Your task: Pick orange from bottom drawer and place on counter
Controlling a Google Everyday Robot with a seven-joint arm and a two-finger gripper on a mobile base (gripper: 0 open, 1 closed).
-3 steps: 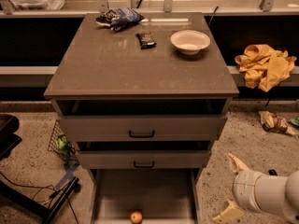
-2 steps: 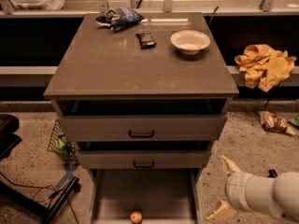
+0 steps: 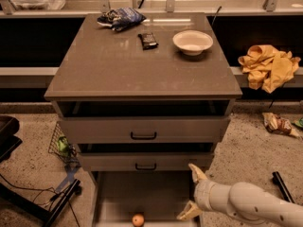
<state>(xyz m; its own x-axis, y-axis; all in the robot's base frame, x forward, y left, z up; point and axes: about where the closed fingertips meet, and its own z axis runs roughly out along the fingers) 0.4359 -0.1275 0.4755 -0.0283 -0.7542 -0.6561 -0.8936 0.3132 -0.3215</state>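
Observation:
The orange [image 3: 138,220] lies on the grey floor of the pulled-out bottom drawer [image 3: 142,195], near its front edge at the bottom of the view. My gripper [image 3: 192,193] is at the drawer's right wall, to the right of the orange and a little above it. Its two pale fingers [image 3: 196,172] are spread apart with nothing between them. The white arm runs off to the lower right. The counter [image 3: 142,56] is the grey-brown top of the cabinet.
On the counter stand a white bowl [image 3: 192,42], a dark snack bar [image 3: 148,40] and a blue chip bag [image 3: 120,18]. Two upper drawers with black handles [image 3: 143,136] sit above. A yellow cloth [image 3: 269,66] lies right; cables and a black base lie left.
My gripper and arm have moved left, from beside the cabinet to the right wall of the bottom drawer. The orange has not moved.

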